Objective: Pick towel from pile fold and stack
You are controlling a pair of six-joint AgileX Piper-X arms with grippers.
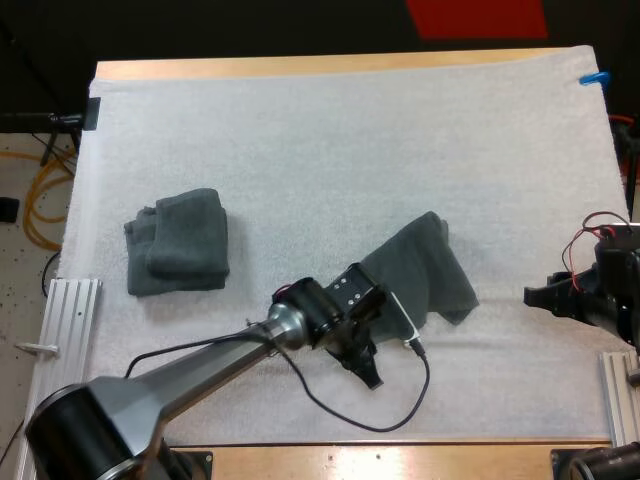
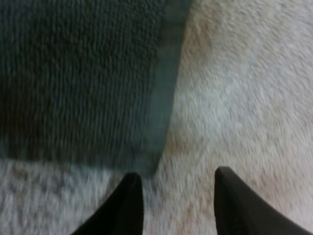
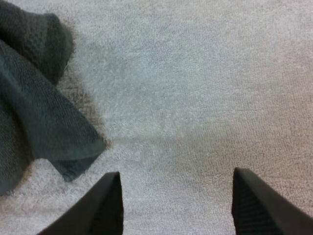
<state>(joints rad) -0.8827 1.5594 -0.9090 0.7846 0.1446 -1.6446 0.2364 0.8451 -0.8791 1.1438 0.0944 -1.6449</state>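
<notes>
A dark grey-green towel [image 1: 425, 268] lies loosely folded in the middle of the white mat [image 1: 330, 130]. A folded stack of towels [image 1: 178, 242] rests at the mat's left. My left gripper [image 1: 366, 370] hovers low at the near left corner of the loose towel [image 2: 83, 78], open, its fingertips [image 2: 128, 196] just off the towel's hem over bare mat. My right gripper [image 1: 545, 297] waits at the right side of the mat, open, a short way from the towel's right corner [image 3: 44, 117], nothing between its fingers [image 3: 110, 205].
Metal rails [image 1: 65, 320] flank the mat at the near left and near right [image 1: 620, 395]. The wooden table edge [image 1: 400, 455] runs along the front. Bare mat stretches across the far half.
</notes>
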